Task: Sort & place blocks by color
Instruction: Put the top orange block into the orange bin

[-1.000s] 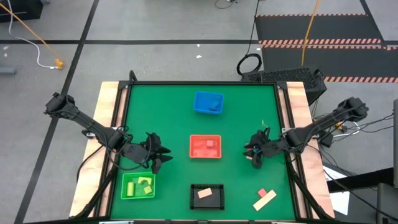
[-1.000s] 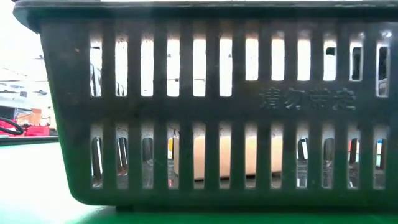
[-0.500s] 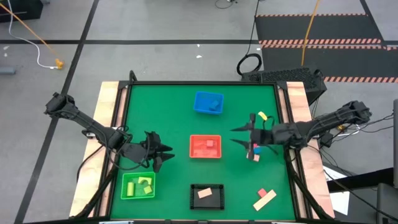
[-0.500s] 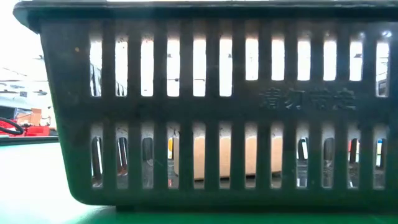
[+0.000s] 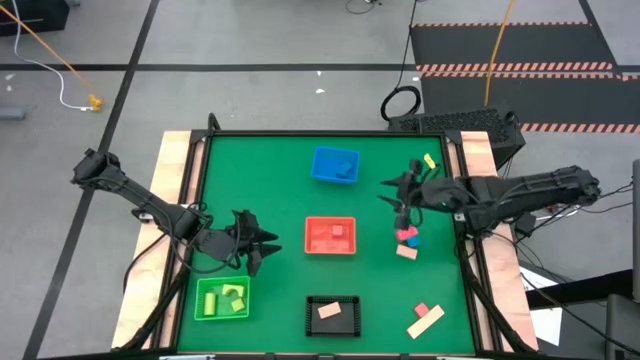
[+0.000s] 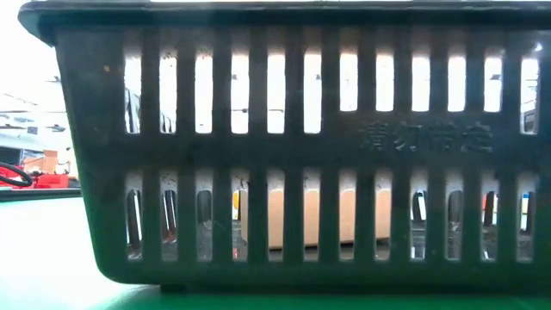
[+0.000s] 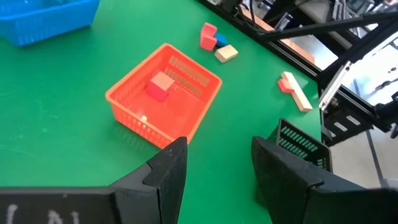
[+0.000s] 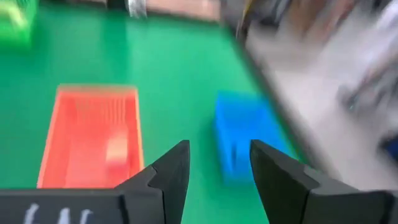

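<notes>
Sorting wooden blocks by colour, the robot faces a small cluster point(image 5: 407, 240) of pink, blue and tan pieces lying touching one another on the green table point(image 5: 270, 170), just right of the red bin point(image 5: 330, 236), which already holds a pink cube. A yellow block point(image 5: 430, 160) lies apart near the table's far right edge, and a pink piece touching a tan bar point(image 5: 426, 319) waits at the near right corner. The green bin point(image 5: 222, 299) holds yellow-green pieces, the black bin point(image 5: 332, 314) a tan one, and the blue bin point(image 5: 335, 165) stands at the far side.

The right gripper point(image 5: 400, 196) hovers between the yellow block and the cluster, its fingers spread and empty in its own wrist view. The left gripper point(image 5: 262, 245) waits beside the green bin, fingers likewise parted on nothing.

The next pick will likely call for care: the clustered blocks touch, so the fingers should straddle a single piece along its free sides, descending straight, lest neighbours be nudged or dragged along. The isolated yellow block looks the easier grasp.
</notes>
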Robot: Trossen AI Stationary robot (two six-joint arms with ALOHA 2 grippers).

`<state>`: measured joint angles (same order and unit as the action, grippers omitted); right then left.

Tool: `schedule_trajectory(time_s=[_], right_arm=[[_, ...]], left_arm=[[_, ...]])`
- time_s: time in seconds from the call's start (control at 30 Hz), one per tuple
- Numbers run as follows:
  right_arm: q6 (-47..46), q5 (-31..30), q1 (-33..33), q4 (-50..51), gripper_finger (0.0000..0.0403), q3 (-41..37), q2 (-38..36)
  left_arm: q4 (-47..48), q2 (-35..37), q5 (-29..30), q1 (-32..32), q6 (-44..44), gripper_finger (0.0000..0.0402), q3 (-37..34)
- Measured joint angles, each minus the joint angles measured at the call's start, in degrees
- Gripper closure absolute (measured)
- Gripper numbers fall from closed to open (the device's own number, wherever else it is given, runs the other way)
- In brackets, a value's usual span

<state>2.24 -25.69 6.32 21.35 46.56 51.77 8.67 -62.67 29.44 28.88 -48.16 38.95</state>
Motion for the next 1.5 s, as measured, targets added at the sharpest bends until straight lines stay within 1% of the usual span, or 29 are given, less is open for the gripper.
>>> schedule_trajectory(time_s=[0.07,0.17,0.27,0.33,0.43,0.5,0.67,0.77,0.87,0.93,1.07,1.27,1.5], right_arm=[[-6.59,3.8,-1.63,10.37,0.0243,1.4,0.34],[-16.02,11.11,-3.28,23.22,0.0243,0.81,0.64],[-22.93,16.64,-3.69,30.36,0.0234,-1.81,1.38],[-24.57,20.25,-3.56,32.57,0.0221,-3.82,2.08],[-21.7,24.1,-3.04,32.13,0.0197,-6.62,3.12],[-17.66,24.38,-2.55,30.42,0.0182,-8.39,3.78],[-18.02,24.78,-2.46,26.11,0.0162,-11.03,6.44],[-18.27,24.8,-2.46,24.93,0.0161,-11.07,8.66],[-19.09,24.91,-1.67,19.3,0.0162,-11.07,10.8],[-17.33,24.98,-0.95,16.41,0.0164,-11.07,12.38],[-11.87,24.22,-0.06,16.52,0.0166,-11.07,15.56],[-9.61,24.11,0.06,15.89,0.0167,-11.07,19.93],[-8.24,24.19,0.05,10.2,0.0168,-11.0,25.38]], left_arm=[[0.0,0.01,0.85,0.0,0.0,0.0222,0.01],[0.04,0.01,2.21,-0.01,-0.01,0.0222,-0.01],[0.11,-0.01,2.25,-0.52,0.0,0.0222,-0.01],[0.09,0.01,2.27,-0.99,-0.02,0.0222,0.01],[0.12,0.01,2.27,-1.63,-0.02,0.0222,0.01],[0.11,0.01,2.25,-2.04,-0.02,0.0222,-0.01],[0.11,0.01,2.25,-2.36,0.0,0.0222,0.01],[0.11,0.01,2.25,-2.34,0.6,0.0222,-0.01],[0.09,0.01,2.24,-2.34,1.6,0.0222,0.0],[0.13,0.01,2.22,-2.34,1.6,0.0222,0.01],[0.2,0.01,2.22,-2.34,1.63,0.0222,0.0],[0.67,0.01,2.18,-2.34,2.17,0.0222,0.01],[0.68,0.01,2.17,-2.34,3.5,0.0222,-0.01]])
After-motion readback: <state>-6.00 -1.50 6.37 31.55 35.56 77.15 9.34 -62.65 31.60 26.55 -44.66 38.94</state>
